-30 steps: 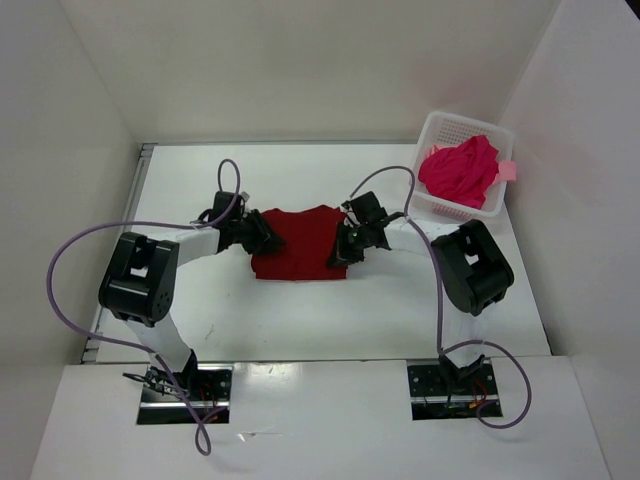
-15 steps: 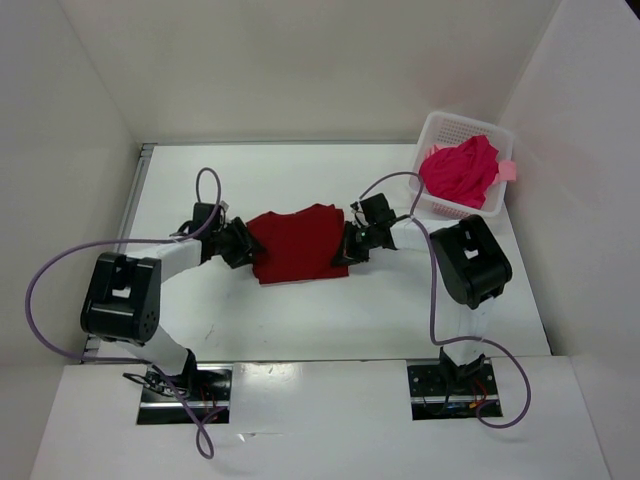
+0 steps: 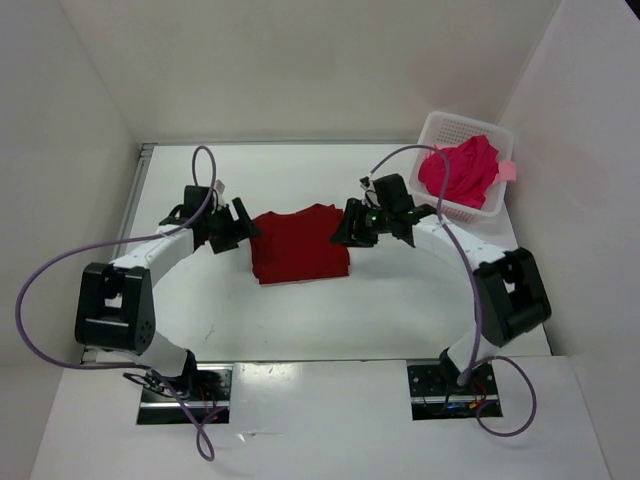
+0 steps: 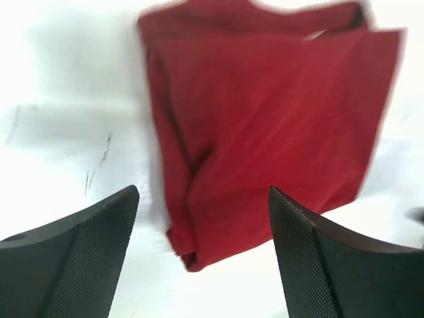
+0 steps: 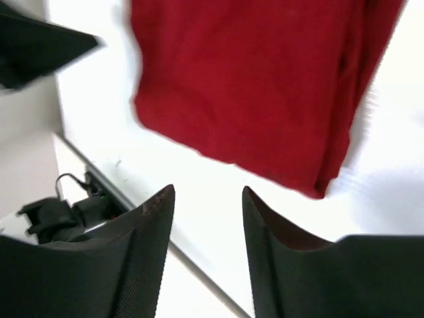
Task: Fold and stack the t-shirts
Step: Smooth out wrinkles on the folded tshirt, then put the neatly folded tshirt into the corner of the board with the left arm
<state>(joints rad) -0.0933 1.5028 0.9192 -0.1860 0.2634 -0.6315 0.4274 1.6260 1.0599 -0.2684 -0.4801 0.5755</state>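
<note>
The left gripper's [image 4: 202, 193] fingers stood spread wide with nothing between them, and the right gripper's [image 5: 207, 191] fingers were likewise parted and empty. Each hovered just off one side edge of the dark red t-shirt [image 3: 300, 245], touching no cloth. That shirt lay flat near the middle of the table [image 3: 400, 300] as a rough rectangle. Its stacked layers showed along one edge in the left wrist view, slightly uneven. Well apart at the far right corner, the white basket [image 3: 432, 128] held the bunched crimson-pink t-shirt [image 3: 460, 170], with a scrap of the salmon pink t-shirt [image 3: 508, 170] poking over its rim. By the look of it, the fold of the first shirt was finished. The next move would call for the left arm to go back to the dark red shirt's left edge, pinch the cloth and shift it a little to the right, while the right arm draws back.
</note>
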